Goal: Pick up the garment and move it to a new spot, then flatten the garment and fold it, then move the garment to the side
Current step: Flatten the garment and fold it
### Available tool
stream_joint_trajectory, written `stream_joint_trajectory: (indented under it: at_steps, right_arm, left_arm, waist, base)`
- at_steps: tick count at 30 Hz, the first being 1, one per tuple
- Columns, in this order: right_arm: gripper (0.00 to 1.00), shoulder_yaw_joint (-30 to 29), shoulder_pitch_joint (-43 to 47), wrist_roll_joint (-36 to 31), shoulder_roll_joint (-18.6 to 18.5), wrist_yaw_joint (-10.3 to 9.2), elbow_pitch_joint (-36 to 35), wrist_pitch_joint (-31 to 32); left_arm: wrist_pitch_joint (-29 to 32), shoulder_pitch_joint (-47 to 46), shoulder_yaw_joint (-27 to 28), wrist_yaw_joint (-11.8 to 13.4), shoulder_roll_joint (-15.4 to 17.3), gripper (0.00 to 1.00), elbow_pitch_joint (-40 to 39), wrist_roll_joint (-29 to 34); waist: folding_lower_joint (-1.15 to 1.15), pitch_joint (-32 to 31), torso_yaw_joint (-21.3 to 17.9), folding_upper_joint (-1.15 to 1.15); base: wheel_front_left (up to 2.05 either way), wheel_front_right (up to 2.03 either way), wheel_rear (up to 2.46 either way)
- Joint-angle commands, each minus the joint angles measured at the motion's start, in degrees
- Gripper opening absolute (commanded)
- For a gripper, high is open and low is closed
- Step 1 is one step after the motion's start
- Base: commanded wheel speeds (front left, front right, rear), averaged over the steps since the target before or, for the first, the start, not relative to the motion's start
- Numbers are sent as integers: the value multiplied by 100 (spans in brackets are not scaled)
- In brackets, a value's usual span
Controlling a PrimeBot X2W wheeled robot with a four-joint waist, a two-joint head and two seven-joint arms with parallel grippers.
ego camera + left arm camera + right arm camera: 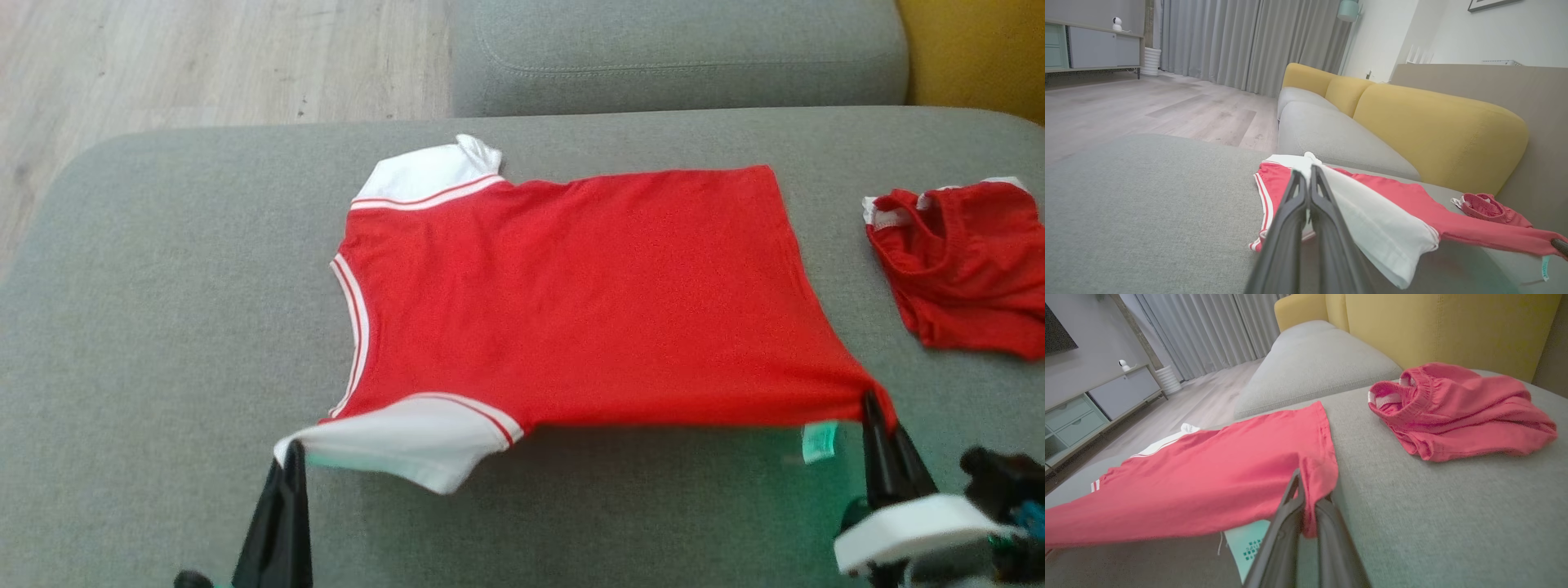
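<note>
Head view: red T-shirt (571, 302) lay spread at frame ctr on grey sofa seat (163, 327). Lower left, left tool (291, 449) pinched its white sleeve (408, 449); lower right, right tool (872, 404) gripped hem corner (853, 380).

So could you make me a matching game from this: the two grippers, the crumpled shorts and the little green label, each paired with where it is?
1 left gripper
2 right gripper
3 shorts
4 label

A crumpled on the cushion, off to the right
B shut on the shirt's white sleeve
C hanging under the shirt's near edge
D shut on the shirt's red hem corner

Pairs: 1-B, 2-D, 3-A, 4-C
</note>
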Motion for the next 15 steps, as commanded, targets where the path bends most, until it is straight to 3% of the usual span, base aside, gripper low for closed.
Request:
stream_joint_trajectory:
  at_steps: [1,6,15]
  right_arm:
    - [0,109,-99,70,-31,-4,-278,30]
    - [0,128,124,119,-31,-4,-537,304]
    - [0,216,-174,14,-31,-4,-89,579]
  left_arm:
    - [21,-164,124,28,18,0,-261,35]
    - [153,-189,-12,-10,8,0,-182,-21]
    - [272,-843,-233,-187,172,0,542,58]
  waist:
    - [1,7,-6,-1]
    - [1,11,-35,-1]
    - [1,83,-23,-1]
  base:
    - [0,0,0]
    - [0,0,0]
    - [0,0,0]
